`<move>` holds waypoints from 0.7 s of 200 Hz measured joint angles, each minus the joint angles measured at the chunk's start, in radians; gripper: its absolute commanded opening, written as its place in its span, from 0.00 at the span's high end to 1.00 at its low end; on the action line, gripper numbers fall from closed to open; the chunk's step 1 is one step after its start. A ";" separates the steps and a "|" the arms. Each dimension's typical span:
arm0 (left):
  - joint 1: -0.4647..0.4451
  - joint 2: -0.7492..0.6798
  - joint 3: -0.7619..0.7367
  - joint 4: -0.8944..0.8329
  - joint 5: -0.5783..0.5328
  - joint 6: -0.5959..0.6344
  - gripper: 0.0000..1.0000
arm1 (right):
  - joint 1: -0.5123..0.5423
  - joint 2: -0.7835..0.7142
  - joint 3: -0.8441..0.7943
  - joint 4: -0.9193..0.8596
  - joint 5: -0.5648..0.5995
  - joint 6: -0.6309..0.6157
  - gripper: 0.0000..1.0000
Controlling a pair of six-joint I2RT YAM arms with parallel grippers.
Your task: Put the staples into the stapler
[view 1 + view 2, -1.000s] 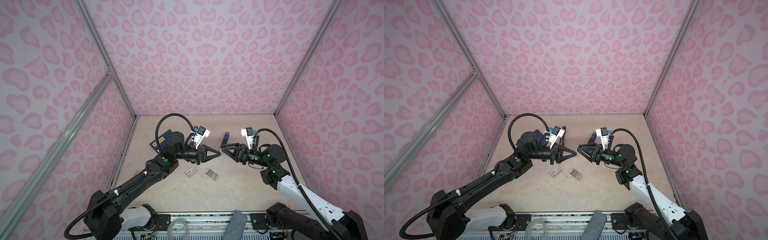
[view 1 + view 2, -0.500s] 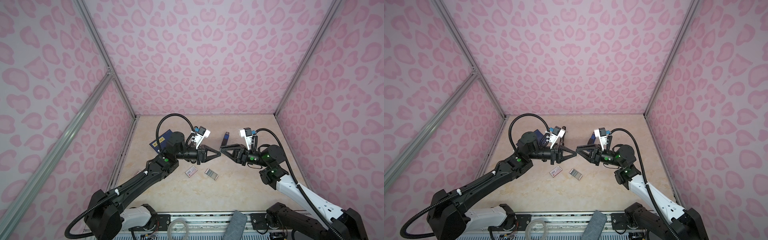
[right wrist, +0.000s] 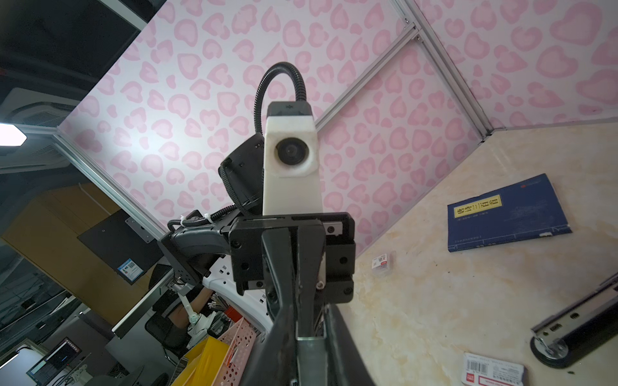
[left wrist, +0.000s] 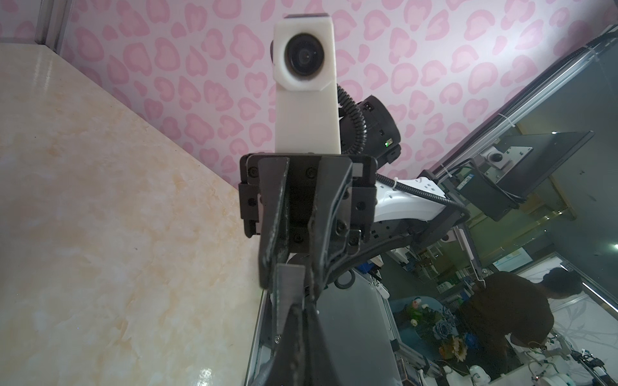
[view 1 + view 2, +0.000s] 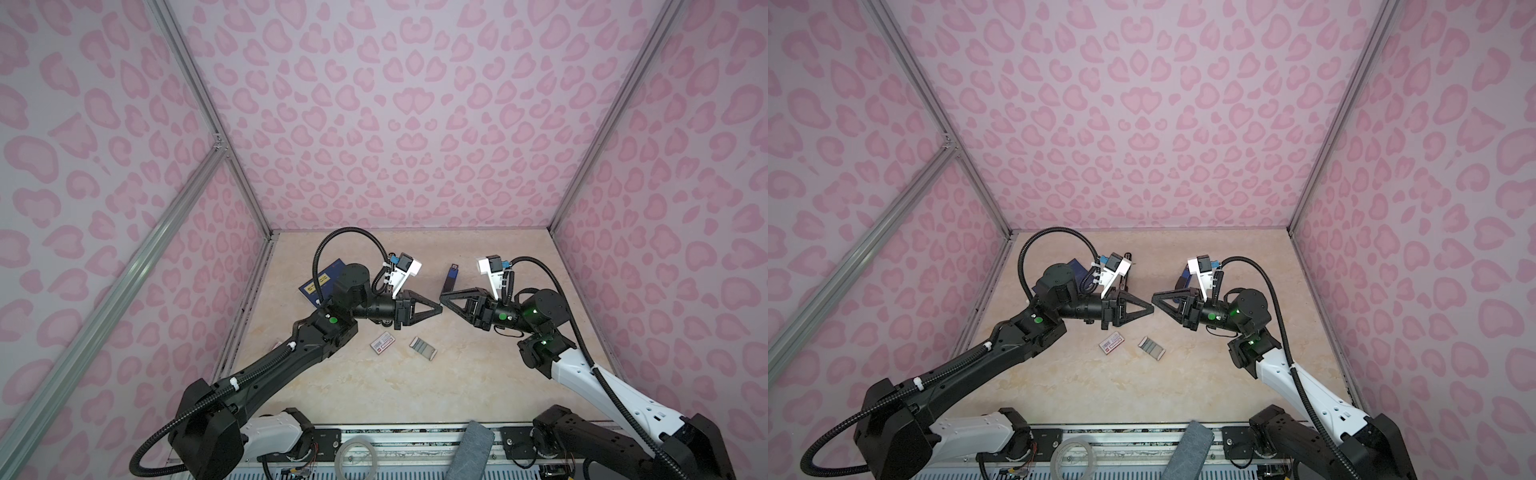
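- Grey metal staple strip [image 4: 289, 290] bridges the gap between the two grippers, which meet tip to tip above the middle of the beige marble-patterned table [image 5: 374, 395].
- Left gripper [image 5: 437, 309]: its jaws are pressed together on one end of the strip. In the left wrist view the strip runs out from between its dark fingers.
- Right gripper [image 5: 443, 300]: its jaws stand narrow, one on each side of the strip's other end. In the right wrist view the strip fills the gap between them, but I cannot tell whether they press on it.
- Both grippers hang clear of the table, roughly level and pointing at each other.
- The staples [image 5: 423, 347] are silvery strips lying side by side in a small flat rectangle. In both top views they sit on the table in front of the meeting fingertips, and neither gripper touches them.
- Near them on their left, but apart from them, lies a small white box with a red label [image 5: 382, 342].
- The stapler [image 3: 585, 327] shows in the right wrist view. It is dark with a bare metal channel along its top and lies on the table near that box, with no gripper touching it.
- A dark blue booklet with a yellow label [image 5: 311, 286] lies flat toward the back left, partly hidden behind the left arm.
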 measured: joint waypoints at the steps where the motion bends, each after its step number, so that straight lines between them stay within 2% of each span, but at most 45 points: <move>1: 0.000 0.000 0.000 0.000 0.000 0.000 0.97 | 0.000 0.000 0.000 0.000 0.000 0.000 0.83; 35: 0.000 0.000 0.000 0.003 -0.002 0.000 0.95 | 0.000 0.000 0.000 0.000 0.000 0.000 0.84; 70: 0.000 0.000 0.000 0.003 -0.005 0.000 0.76 | 0.000 -0.006 0.000 -0.005 0.002 -0.009 0.84; 119: 0.008 -0.021 -0.016 -0.002 -0.028 0.003 0.65 | -0.021 -0.022 -0.002 -0.033 0.004 -0.023 0.84; 122: 0.010 -0.023 -0.020 -0.002 -0.034 0.003 0.60 | -0.023 -0.024 -0.002 -0.033 0.003 -0.023 0.84; 140: 0.030 -0.048 -0.044 -0.020 -0.063 0.004 0.54 | -0.044 -0.037 -0.006 -0.034 0.001 -0.026 0.84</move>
